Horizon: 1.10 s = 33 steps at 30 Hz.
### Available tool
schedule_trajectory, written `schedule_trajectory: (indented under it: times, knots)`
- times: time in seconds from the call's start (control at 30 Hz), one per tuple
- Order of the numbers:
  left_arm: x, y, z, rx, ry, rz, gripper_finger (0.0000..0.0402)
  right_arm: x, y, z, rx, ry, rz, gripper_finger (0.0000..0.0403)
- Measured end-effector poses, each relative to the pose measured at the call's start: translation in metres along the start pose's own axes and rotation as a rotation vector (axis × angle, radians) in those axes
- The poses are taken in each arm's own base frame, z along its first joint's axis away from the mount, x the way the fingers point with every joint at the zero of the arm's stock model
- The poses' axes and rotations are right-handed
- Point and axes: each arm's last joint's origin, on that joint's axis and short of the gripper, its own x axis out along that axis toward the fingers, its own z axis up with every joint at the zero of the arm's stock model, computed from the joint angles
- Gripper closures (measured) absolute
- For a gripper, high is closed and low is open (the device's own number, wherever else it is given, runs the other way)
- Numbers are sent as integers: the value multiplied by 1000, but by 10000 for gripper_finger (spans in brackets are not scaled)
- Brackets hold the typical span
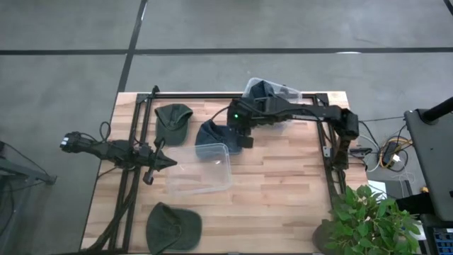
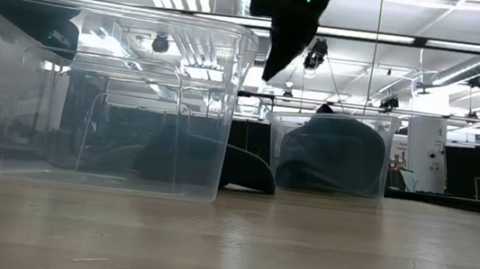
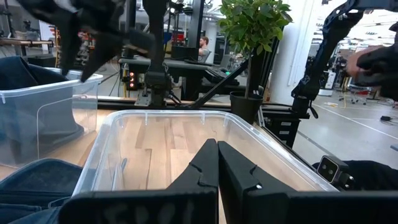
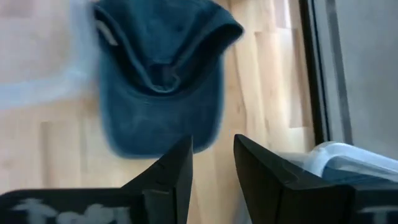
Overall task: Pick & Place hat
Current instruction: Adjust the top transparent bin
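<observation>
Right tool above the blue hat, lining up a pick

On the tabletop (image 1: pixel 283 205), a clear bin (image 1: pixel 199 168) sits empty at the middle and a second bin (image 1: pixel 272 92) with a dark hat in it stands at the far edge. The blue hat (image 1: pixel 210 133) lies on the wood touching the middle bin's far rim, with two green hats (image 1: pixel 173 120), one close beside it nearer the far edge and one well apart at the near edge. The right tool (image 1: pixel 243 138) hovers just beside the blue hat, fingers a narrow gap apart and holding nothing. To do it well, I judge it should widen, come down on the crown (image 4: pixel 158 74) rather than the floppy brim, and pinch a fold of cloth. The left tool (image 1: pixel 164 163) waits at the bin's left side, pressed together and empty.
</observation>
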Motion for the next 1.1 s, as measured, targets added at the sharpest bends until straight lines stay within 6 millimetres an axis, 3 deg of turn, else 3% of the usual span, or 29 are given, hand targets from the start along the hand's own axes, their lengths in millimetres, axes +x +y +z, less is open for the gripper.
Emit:
schedule_trajectory:
  times: [0.3,0.57,0.83,1.1]
  knots:
    - [0,0,0,0,0,0,402,34,-31,6,23,-79,76,279]
    - [0,0,0,0,1,0,402,71,-54,-2,63,-47,149,221]
    - [0,0,0,0,1,0,402,90,-60,-5,71,-24,159,171]
    - [0,0,0,0,2,0,402,104,-67,-5,71,-58,186,168]
